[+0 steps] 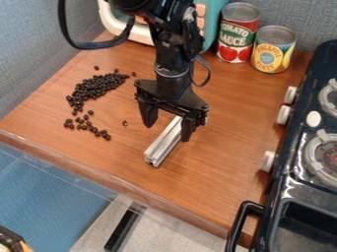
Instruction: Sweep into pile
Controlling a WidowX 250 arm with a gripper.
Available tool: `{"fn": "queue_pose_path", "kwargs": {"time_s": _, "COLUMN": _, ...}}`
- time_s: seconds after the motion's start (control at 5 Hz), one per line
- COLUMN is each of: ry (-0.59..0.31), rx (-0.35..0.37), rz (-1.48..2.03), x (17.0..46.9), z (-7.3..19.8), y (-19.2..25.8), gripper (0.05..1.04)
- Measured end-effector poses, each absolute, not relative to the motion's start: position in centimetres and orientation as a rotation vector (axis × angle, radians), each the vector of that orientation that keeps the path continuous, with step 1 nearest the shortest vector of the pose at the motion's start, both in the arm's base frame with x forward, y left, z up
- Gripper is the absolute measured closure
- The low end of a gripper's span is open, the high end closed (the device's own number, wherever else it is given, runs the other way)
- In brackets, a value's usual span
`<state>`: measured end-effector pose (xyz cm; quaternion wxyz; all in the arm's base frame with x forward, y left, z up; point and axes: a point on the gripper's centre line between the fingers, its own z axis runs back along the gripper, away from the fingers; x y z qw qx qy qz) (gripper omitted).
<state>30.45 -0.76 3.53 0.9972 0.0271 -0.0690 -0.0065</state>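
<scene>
From where I stand, the gripper [167, 133] hangs over the middle of the tabletop [227, 152], its fingers spread on either side of a metal bar [162, 145]. The black beans [99, 87] lie left of it in the view, bunched toward the blue wall [26, 59], with a looser string nearer the front edge and a single bean [125, 123] apart, near the gripper.

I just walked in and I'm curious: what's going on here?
A black robot arm has its open tool over a silvery bar. At the left of the view, dark beans lie on the wooden counter in a dense patch, with a looser cluster and strays nearby, not yet one pile.
</scene>
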Motion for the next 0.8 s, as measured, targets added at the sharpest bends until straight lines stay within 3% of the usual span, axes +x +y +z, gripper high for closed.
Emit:
{"fn": "queue_pose_path", "kwargs": {"time_s": 0.2, "ry": -0.106, "rx": 0.053, "rz": -0.013, "x": 30.0, "z": 2.6, "y": -0.8, "gripper": 0.084}}
{"fn": "queue_pose_path", "kwargs": {"time_s": 0.8, "ry": -0.158, "rx": 0.005, "rz": -0.085, "x": 30.6, "z": 2.4, "y": -2.1, "gripper": 0.084}}
